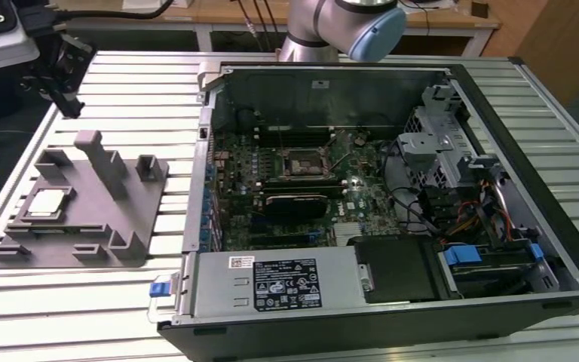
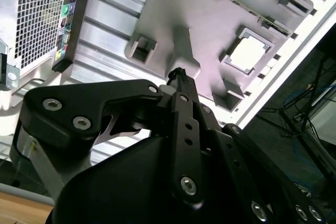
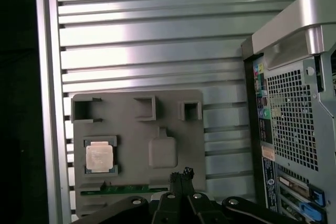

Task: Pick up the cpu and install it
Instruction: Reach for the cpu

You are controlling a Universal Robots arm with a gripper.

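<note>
Slatted aluminium table (image 1: 139, 98): ribbed, shiny, with long grooves running across.

At the exterior view's left, a matte grey plastic fixture plate (image 1: 144, 200) lies flat on the slats. It has moulded square pockets and upright posts, one of them tall.

The cpu (image 1: 48, 202) sits in a square pocket at the fixture's left part. It is thin and square with a pale silvery metal top and lies flat in both wrist views (image 2: 247, 54) (image 3: 100, 157). A thin green board strip (image 3: 131, 188) lies in a slot along the fixture edge, just beside the cpu pocket.

The gripper (image 3: 181, 174) is black metal with bolted linkage bars and narrow fingers (image 2: 178, 77). Its tips are pressed together and pinch nothing. It hangs over the fixture near the flat-topped post, apart from the cpu and touching neither.

At the exterior view's right of the fixture is the open PC case (image 1: 320, 83): sheet steel, side panel off, perforated rear grille (image 3: 294, 114). Inside it is a green motherboard (image 1: 360, 188) with a square black socket frame (image 1: 300, 162) near its middle.

A grey power supply box (image 1: 269, 283) sits at the near side, with drive cages and cable bundles at the far right.

There is bare table between the fixture and the case wall, and open slats on the far side of the fixture.
</note>
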